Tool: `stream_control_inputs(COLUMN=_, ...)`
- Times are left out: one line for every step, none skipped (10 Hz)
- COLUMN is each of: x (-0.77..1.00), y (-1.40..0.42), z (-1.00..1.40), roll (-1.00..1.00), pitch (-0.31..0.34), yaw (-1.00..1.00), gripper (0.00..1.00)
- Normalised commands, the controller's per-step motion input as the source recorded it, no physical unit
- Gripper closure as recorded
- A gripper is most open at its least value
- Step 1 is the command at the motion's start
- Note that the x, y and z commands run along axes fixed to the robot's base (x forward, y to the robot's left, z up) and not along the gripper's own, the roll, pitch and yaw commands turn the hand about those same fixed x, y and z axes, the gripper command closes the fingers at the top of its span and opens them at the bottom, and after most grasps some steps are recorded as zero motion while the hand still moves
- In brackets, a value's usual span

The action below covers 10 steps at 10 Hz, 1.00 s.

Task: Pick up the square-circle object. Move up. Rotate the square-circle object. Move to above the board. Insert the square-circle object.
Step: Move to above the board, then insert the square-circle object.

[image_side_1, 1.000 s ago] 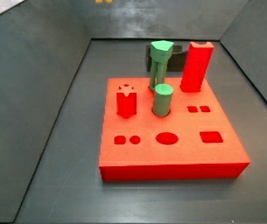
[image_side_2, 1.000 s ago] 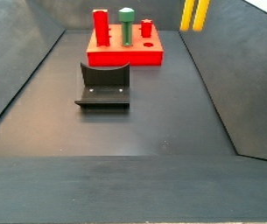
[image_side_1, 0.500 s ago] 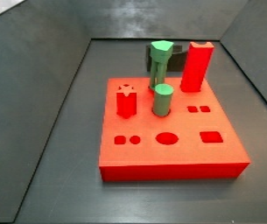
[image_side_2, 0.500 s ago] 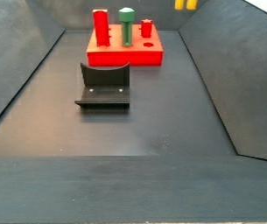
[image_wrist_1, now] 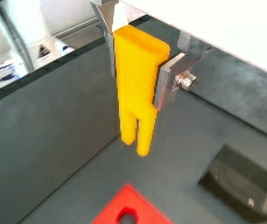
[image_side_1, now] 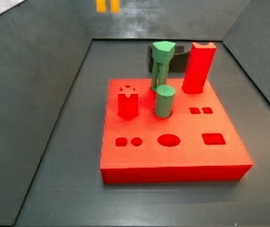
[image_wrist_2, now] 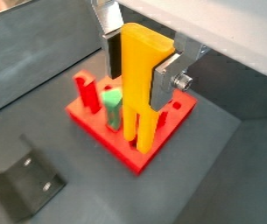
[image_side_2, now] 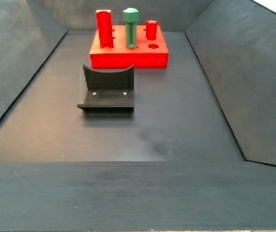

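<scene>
My gripper [image_wrist_1: 138, 74] is shut on the square-circle object [image_wrist_1: 136, 101], a tall yellow-orange peg held upright with its two prongs pointing down. It shows the same way in both wrist views, gripper [image_wrist_2: 138, 74] on peg [image_wrist_2: 140, 118]. The peg hangs high above the floor, and in a wrist view its prongs are seen over the board [image_wrist_2: 140, 158]. In a side view only the prong tips [image_side_1: 106, 5] show at the top edge, far behind the board [image_side_1: 173, 155]. The board also shows in a side view [image_side_2: 128, 59], where peg and gripper are out of view.
On the board stand a red square pillar [image_side_1: 198, 66], a green hexagon-topped peg [image_side_1: 162, 55], a green round peg [image_side_1: 165, 100] and a short red star peg [image_side_1: 127, 102]. The fixture [image_side_2: 106, 88] stands on the dark floor near the board. Sloped grey walls enclose the bin.
The peg's prongs have risen out of the top of a side view. In the opposite side view they show again at the top edge.
</scene>
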Motion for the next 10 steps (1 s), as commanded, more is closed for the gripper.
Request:
stream_control_inputs(x=0.31, y=-1.00, z=0.02, roll=0.01, pitch=0.129, yaw=0.01, gripper=1.00)
stream_control_inputs(x=0.33, y=-1.00, z=0.03, roll=0.00, pitch=0.134, yaw=0.01, gripper=1.00)
stream_control_inputs(x=0.34, y=-1.00, z=0.04, roll=0.01, pitch=0.140, yaw=0.01, gripper=1.00)
stream_control_inputs(x=0.25, y=-0.64, z=0.04, roll=0.03, pitch=0.142, yaw=0.01, gripper=1.00)
stream_control_inputs(x=0.19, y=-0.39, z=0.03, roll=0.04, pitch=0.135, yaw=0.01, gripper=1.00)
stream_control_inputs(x=0.13, y=-0.24, z=0.02, roll=0.05, pitch=0.112, yaw=0.01, gripper=1.00)
stream_control_inputs(x=-0.07, y=-0.81, z=-0.07, roll=-0.09, pitch=0.000, yaw=0.00, gripper=1.00)
stream_control_inputs(x=-0.11, y=-0.85, z=-0.10, roll=-0.08, pitch=0.000, yaw=0.00, gripper=1.00)
stream_control_inputs(x=-0.04, y=-0.90, z=-0.17, roll=-0.05, pitch=0.000, yaw=0.00, gripper=1.00)
stream_control_inputs(x=0.00, y=-0.83, z=-0.27, roll=-0.02, pitch=0.000, yaw=0.00, gripper=1.00)
